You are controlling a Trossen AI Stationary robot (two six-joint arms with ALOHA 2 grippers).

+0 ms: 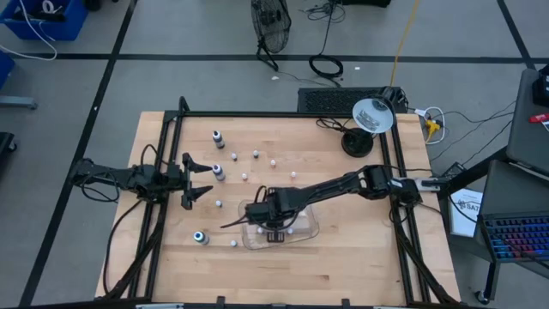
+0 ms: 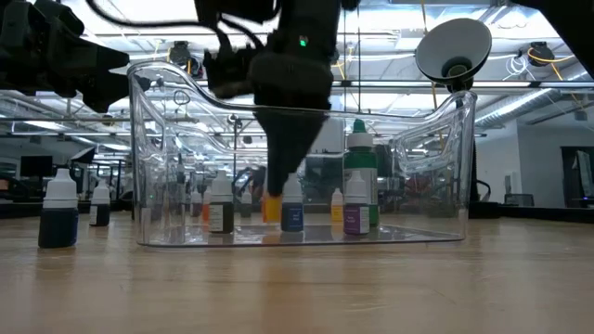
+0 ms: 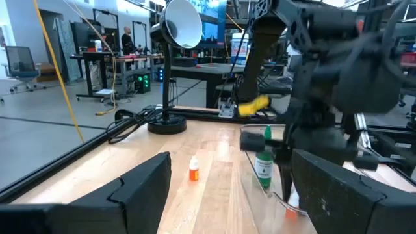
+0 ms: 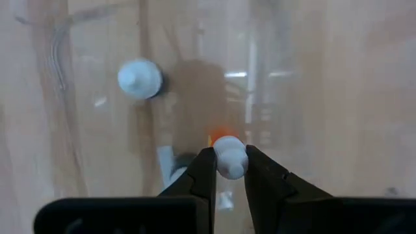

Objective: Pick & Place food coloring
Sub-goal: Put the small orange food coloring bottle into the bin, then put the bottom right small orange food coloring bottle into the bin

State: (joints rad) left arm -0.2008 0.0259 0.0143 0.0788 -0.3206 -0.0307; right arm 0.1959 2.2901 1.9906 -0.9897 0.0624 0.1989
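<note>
Right gripper [image 4: 225, 170] jaws clenched on orange bottle [image 4: 227, 156] white cap inside clear tray [image 2: 436, 139]; left gripper [image 1: 196, 181] jaws released.

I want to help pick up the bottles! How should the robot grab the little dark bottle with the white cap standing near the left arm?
Grip the small dark bottle with the white cap around its narrow white cap, coming straight down from above. It stands upright on the wooden table with nothing touching it, so the top is free. The open left tool beside it looks nearest.
</note>
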